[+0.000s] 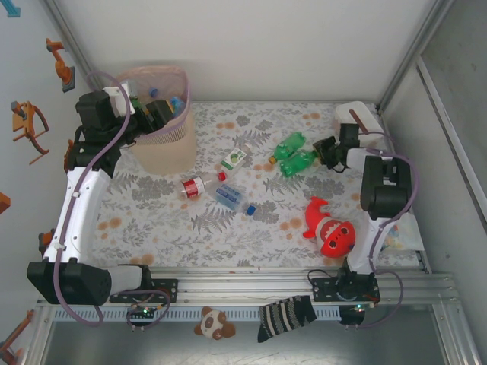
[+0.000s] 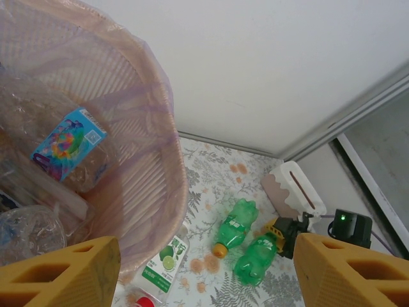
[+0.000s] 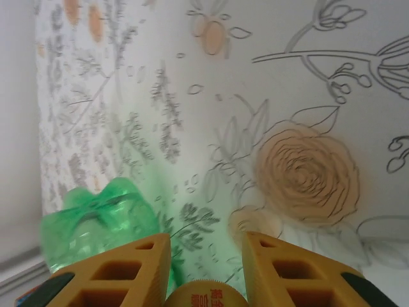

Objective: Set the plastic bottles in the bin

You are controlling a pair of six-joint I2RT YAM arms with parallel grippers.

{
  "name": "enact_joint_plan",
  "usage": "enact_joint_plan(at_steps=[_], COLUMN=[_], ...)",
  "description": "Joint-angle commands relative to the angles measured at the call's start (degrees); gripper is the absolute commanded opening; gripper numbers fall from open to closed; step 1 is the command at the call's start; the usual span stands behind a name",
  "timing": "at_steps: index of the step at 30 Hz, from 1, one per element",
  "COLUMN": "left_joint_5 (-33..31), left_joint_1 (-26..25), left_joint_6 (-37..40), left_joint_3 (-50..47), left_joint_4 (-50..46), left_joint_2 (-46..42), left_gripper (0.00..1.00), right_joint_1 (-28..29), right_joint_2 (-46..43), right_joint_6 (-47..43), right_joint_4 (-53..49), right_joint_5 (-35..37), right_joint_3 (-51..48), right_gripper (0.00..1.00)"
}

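The tall beige plastic bin (image 1: 163, 148) with a pinkish liner stands far left. Inside it lie clear plastic bottles (image 2: 67, 144) with blue labels. The left gripper (image 1: 156, 114) hangs over the bin, jaws wide apart, holding nothing. The right gripper (image 3: 204, 240) is closed on the end of a green plastic bottle (image 1: 299, 163) lying on the table at the far right.

left arm (image 1: 82, 194) raised, jaws spread wide | right arm (image 1: 384, 186) reaching low, jaws clamped

White panel walls (image 1: 266, 46) surround a floral tablecloth (image 1: 228, 228); aluminium posts (image 1: 412, 53) stand at the far corners, and the light seems soft, even.
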Motion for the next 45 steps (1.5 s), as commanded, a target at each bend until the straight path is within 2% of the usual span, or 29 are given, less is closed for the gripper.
enact_joint_plan(at_steps=[1,6,12,15,21,27,30,37,45], left_joint_5=[0.46,1.71,4.06,5.85,5.28,12.11,17.51,26.75,28.78], left_joint_1=[-0.54,-1.42,-4.09,-5.61,-8.79,-9.99,-10.74,-15.79,-21.90], left_joint_6=[0.81,1.73,3.57,5.01,7.38,8.72,9.91,13.52,18.91], left_joint_3=[0.10,0.08,0.23,-0.11,-1.57,-3.06,-2.91,-2.06,0.85], left_joint_4=[0.61,1.61,3.25,5.00,8.04,12.08,13.42,15.04,10.37], left_joint_2=[-1.98,-2.25,-2.34,-2.87,-4.80,-5.87,-5.77,-4.05,-1.36], left_gripper=[0.72,0.72,0.72,0.71,0.74,0.80,0.81,0.82,0.90], right_joint_1=[-0.07,1.10,4.93,7.61,13.75,17.76,20.01,25.61,30.90], right_joint_2=[-6.02,-13.28,-22.76,-27.48,-34.63,-37.92,-38.92,-39.53,-39.17], right_joint_6=[-2.11,-8.21,-20.17,-26.76,-37.34,-38.94,-38.93,-40.71,-41.95], right_joint_4=[-1.23,-3.65,-6.73,-5.72,-2.31,6.24,9.99,14.69,15.51], right_joint_5=[1.16,2.62,3.53,3.02,-1.14,-10.29,-14.00,-21.28,-24.01], right_joint_3=[-0.90,-1.63,0.09,0.36,1.80,1.89,2.48,5.37,9.17], right_gripper=[0.28,0.28,0.28,0.26,0.23,0.19,0.18,0.17,0.16])
